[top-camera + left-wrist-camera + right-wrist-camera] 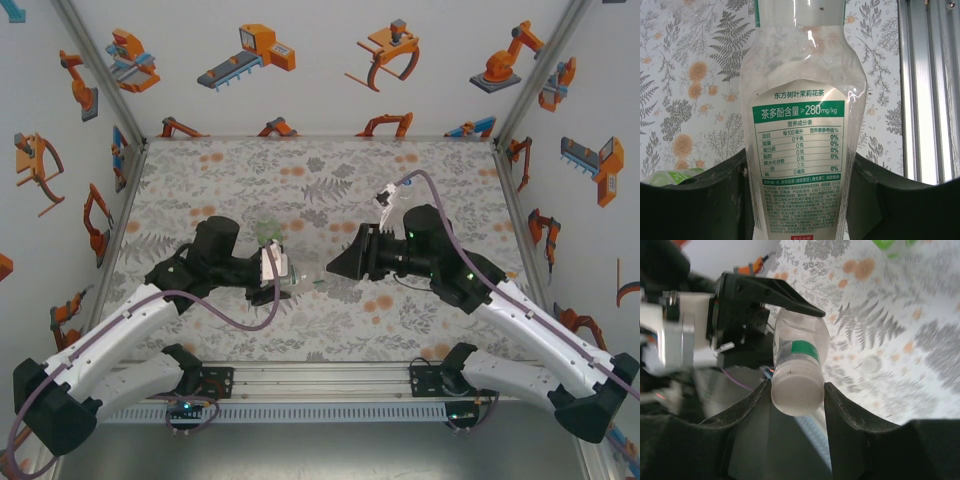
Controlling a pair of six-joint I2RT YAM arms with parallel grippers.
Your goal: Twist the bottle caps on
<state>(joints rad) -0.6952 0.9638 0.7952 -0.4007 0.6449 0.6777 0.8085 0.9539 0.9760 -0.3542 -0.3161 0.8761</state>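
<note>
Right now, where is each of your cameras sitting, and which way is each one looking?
Top camera: above and behind the arms, looking down at the table; both arms show, left gripper and right gripper meeting mid-table.
Left wrist camera: on the left wrist, looking along its fingers at the labelled bottle they clamp.
Right wrist camera: on the right wrist, looking past its fingers at the white cap on that bottle's neck.
Shared: both wrist views show the labelled bottle.

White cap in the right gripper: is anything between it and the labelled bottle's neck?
Nothing visible. In the right wrist view the white cap, between the fingers of the right gripper, sits right on the neck of the labelled bottle, which the left gripper holds by its body.
</note>
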